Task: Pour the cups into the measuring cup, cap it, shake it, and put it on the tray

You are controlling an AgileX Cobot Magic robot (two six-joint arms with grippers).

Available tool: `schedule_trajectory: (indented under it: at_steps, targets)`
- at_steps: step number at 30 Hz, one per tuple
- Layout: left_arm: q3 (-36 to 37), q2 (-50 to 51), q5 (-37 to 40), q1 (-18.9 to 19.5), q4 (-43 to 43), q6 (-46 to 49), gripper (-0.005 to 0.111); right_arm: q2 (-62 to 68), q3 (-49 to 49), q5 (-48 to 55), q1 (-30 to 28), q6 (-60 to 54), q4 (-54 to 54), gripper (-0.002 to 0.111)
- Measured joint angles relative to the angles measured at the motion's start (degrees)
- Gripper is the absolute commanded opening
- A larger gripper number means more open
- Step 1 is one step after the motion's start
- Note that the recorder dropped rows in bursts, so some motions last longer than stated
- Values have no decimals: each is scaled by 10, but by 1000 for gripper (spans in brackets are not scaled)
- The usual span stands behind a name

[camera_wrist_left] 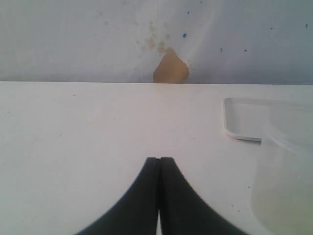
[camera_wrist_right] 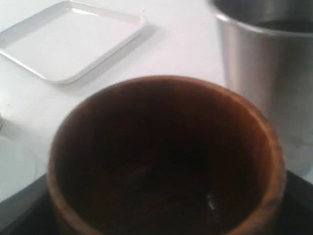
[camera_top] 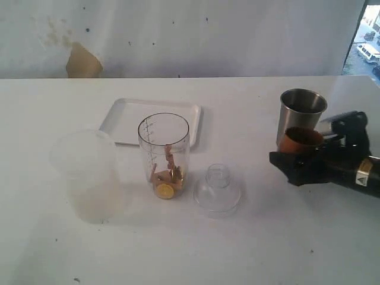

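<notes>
Pinching wood cup [camera_top: 300,138] in right pincer [camera_top: 306,148], well right of measuring cup [camera_top: 164,155]. Pressed together at left pincer [camera_wrist_left: 159,167].

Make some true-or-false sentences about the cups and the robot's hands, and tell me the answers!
1. The measuring cup has its lid on. False: the clear lid lies on the table beside it.
2. Small pieces lie in the measuring cup. True.
3. The wooden cup sits between the right gripper's jaws. True.
4. The steel tumbler stands on the tray. False: it stands on the table, off the tray.
5. The left gripper is open. False: it is shut.
</notes>
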Motion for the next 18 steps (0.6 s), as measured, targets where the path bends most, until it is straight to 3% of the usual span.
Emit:
schedule_trajectory:
  at_steps: [6,13,15,18]
  targets:
    - [0,0,0,0,0,0,103,41,-33,23,60,-15,-3,0]
    - [0,0,0,0,0,0,103,50,-44,35,67,-26,-1,2]
    - [0,0,0,0,0,0,103,50,-44,36,68,-26,2,11]
    - [0,0,0,0,0,0,103,50,-44,50,68,-26,14,37]
